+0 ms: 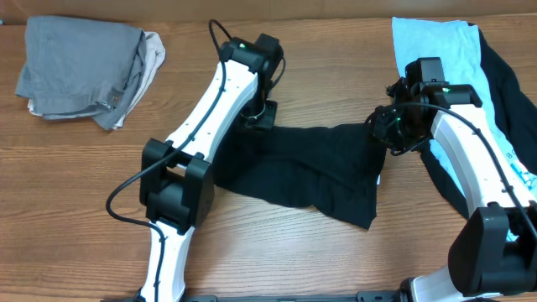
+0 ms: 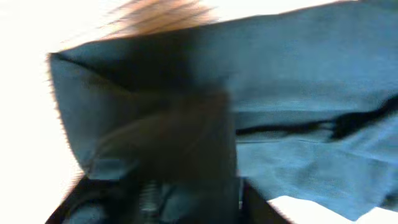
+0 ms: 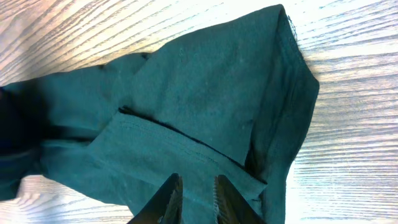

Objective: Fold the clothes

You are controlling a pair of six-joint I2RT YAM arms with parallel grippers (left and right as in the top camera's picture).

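The black T-shirt (image 1: 310, 172) lies crumpled and stretched across the middle of the table. My left gripper (image 1: 258, 114) is at its upper left corner. In the blurred left wrist view the dark cloth (image 2: 280, 93) runs right into the jaws, which are opening. My right gripper (image 1: 382, 127) is at the shirt's upper right corner. In the right wrist view its fingers (image 3: 198, 194) are nearly together with nothing between them, above the shirt (image 3: 186, 93).
A folded grey garment (image 1: 75, 67) with a beige one (image 1: 153, 50) under it lies at the back left. A light blue garment (image 1: 436, 42) and another black one (image 1: 508, 92) lie at the back right, under my right arm.
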